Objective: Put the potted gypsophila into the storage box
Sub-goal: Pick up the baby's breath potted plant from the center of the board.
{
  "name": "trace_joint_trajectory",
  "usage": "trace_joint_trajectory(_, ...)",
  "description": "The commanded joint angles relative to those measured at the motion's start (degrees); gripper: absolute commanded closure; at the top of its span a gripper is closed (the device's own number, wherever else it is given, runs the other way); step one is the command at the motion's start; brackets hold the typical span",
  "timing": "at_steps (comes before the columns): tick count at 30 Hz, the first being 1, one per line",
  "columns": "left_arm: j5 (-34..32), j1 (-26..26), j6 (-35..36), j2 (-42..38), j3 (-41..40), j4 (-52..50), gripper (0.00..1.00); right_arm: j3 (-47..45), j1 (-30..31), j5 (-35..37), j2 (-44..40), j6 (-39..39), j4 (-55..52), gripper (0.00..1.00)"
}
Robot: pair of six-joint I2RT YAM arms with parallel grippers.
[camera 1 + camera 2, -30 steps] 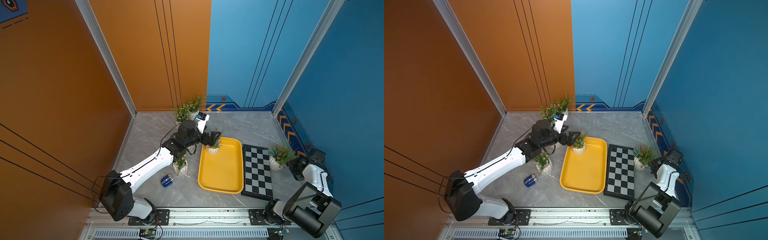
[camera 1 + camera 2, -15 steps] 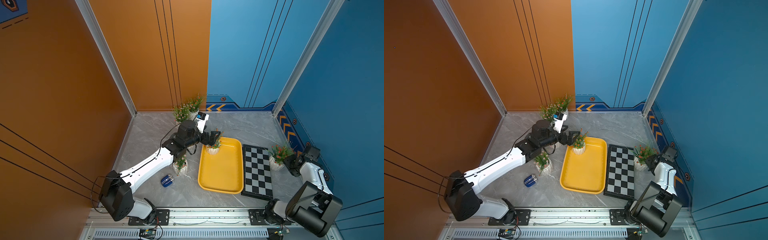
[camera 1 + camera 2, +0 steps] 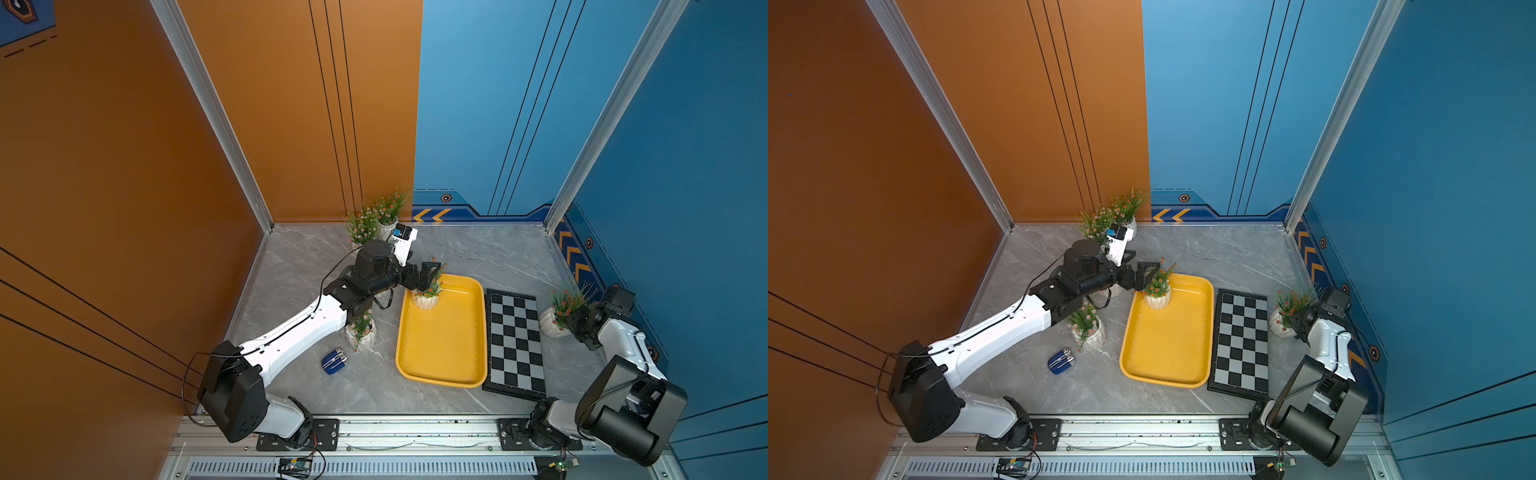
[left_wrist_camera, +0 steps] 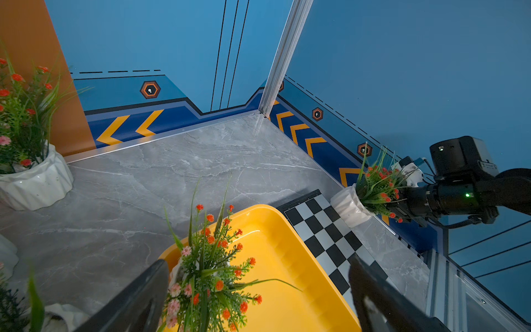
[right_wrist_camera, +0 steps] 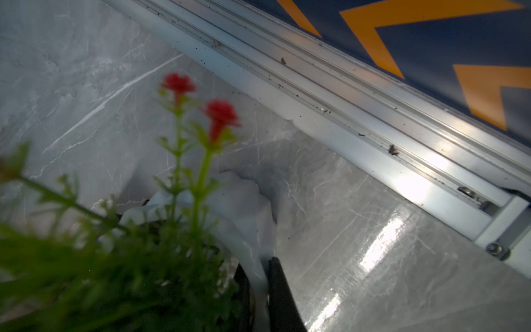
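One potted gypsophila [image 3: 428,293] [image 3: 1158,291] [image 4: 207,276], in a white ribbed pot, stands in the far left corner of the yellow storage box [image 3: 444,353] [image 3: 1167,349] [image 4: 287,273]. My left gripper [image 3: 430,272] [image 3: 1150,270] [image 4: 258,263] hovers open over it, jaws wide, the plant close to one finger. A second potted gypsophila [image 3: 550,322] [image 3: 1278,322] [image 4: 349,205] [image 5: 244,201] stands on the floor right of the chequered board. My right gripper [image 3: 575,320] [image 3: 1296,320] [image 5: 258,267] is shut on its pot rim, one finger inside, one outside.
The chequered board [image 3: 515,340] lies between the storage box and the right pot. Two more potted plants [image 3: 376,218] stand at the back wall, another [image 3: 361,332] under my left arm. A small blue object [image 3: 333,361] lies near it. The right wall rail [image 5: 373,138] runs close by.
My right gripper has moved in on the right pot and closed on its rim. The left arm and the plant in the storage box have stayed put.
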Motion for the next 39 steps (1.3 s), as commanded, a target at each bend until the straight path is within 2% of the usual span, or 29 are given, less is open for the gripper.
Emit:
trace_joint_trajectory(1, -0.9, -0.4, 0.1, -1.5, 1.0, 0.4, 0.02, 0.7, 0.3, 2.9, -0.1, -0.4, -3.3, 0.97)
trace_joint_trajectory(11, -7.5, -1.6, 0.6, -9.8, -4.4, -2.5, 0.02, 5.1, 1.3, 4.6, -13.1, -1.1, -12.0, 1.0)
trace_joint_trajectory(17, -13.8, -3.8, 1.7, -18.1, -9.7, -6.6, 0.02, 10.4, 6.0, 4.4, -21.8, -1.9, -19.8, 1.0)
trace_joint_trajectory(21, -17.3, -5.5, 1.6, -23.7, -12.9, -8.9, 0.02, 13.3, 15.6, 6.3, -25.1, -1.6, -24.3, 1.0)
trace_joint_trajectory(27, -23.6, -9.6, 2.2, -28.7, -14.4, -14.7, 0.02, 15.5, 34.2, 12.8, -25.9, 2.7, -25.9, 1.0)
trace_joint_trajectory(33, -27.4, -13.8, 2.0, -31.5, -16.0, -15.5, 0.02, 17.2, 50.3, 20.0, -20.8, 6.3, -23.1, 1.0)
trace_joint_trajectory(39, -35.0, -18.2, 2.9, -32.6, -16.1, -20.2, 0.02, 19.8, 59.2, 24.3, -11.8, 7.1, -20.8, 1.0)
